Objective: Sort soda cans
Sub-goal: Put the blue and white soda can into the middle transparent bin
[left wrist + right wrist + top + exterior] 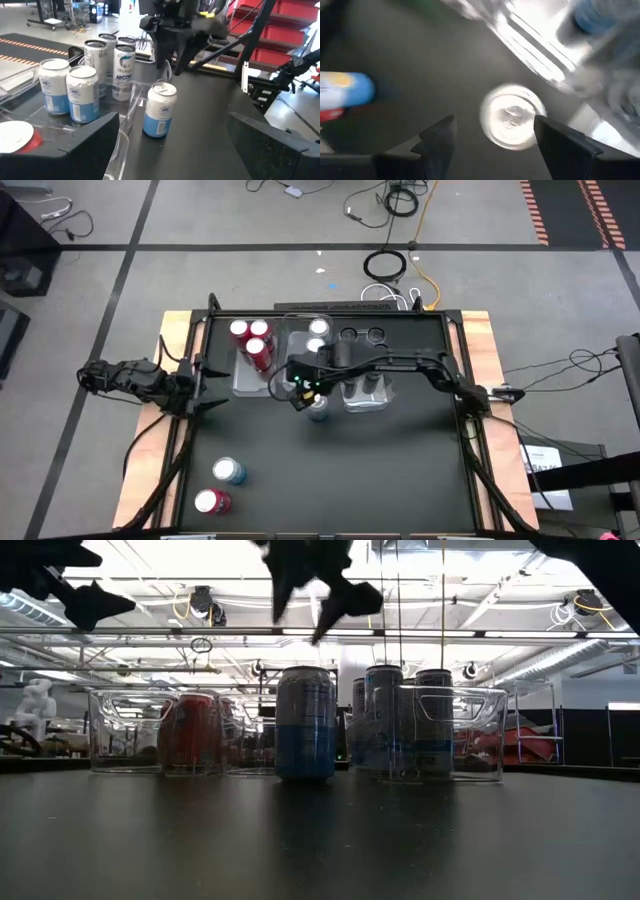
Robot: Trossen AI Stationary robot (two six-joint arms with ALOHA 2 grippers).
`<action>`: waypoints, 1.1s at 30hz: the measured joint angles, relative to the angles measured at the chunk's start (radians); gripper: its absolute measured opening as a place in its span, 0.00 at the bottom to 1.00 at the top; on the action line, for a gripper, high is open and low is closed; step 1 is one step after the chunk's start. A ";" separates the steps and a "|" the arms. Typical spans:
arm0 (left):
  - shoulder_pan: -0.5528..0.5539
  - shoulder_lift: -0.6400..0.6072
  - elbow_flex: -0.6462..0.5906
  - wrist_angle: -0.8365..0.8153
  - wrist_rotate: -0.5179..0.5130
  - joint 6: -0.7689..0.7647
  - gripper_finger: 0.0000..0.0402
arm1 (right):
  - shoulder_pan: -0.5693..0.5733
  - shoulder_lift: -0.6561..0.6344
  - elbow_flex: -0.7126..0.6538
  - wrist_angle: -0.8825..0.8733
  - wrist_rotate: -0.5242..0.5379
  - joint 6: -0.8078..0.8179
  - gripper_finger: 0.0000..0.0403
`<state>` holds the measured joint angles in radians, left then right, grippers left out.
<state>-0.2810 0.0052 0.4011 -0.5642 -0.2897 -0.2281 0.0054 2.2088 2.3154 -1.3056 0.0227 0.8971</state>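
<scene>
A blue-and-silver soda can (318,411) stands upright on the black table (330,480), just in front of the clear trays. My right gripper (303,392) hovers open above it, fingers pointing down. In the right wrist view the can's silvery top (512,123) shows below and between the fingertips, with no touch. In the low view the fingers (335,605) hang clear over the can (305,725). My left gripper (205,400) waits open at the table's left edge. Two more cans, one blue (228,471) and one red (212,502), stand near the front left.
Three clear trays stand side by side at the far middle. The left tray (245,380) holds red cans (252,340), the middle one blue-and-silver cans (82,94), and the right tray (365,395) white cans with dark tops (362,335). Bare table lies toward the near edge and the right.
</scene>
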 joint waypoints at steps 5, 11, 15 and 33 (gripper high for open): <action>0.000 0.000 0.000 -0.006 0.000 0.000 0.94 | -0.002 -0.002 0.000 -0.065 0.032 0.097 0.63; 0.000 0.000 0.000 -0.010 0.001 0.000 0.94 | -0.002 0.015 -0.002 -0.045 0.033 0.135 0.63; 0.000 0.000 0.000 -0.012 0.001 0.000 0.94 | 0.003 0.055 -0.004 -0.041 0.023 0.139 0.63; 0.000 0.000 0.000 -0.014 0.001 0.000 0.94 | 0.010 0.084 -0.004 -0.056 0.027 0.109 0.63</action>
<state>-0.2810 0.0051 0.4011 -0.5777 -0.2886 -0.2279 0.0153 2.2929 2.3116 -1.3617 0.0494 1.0062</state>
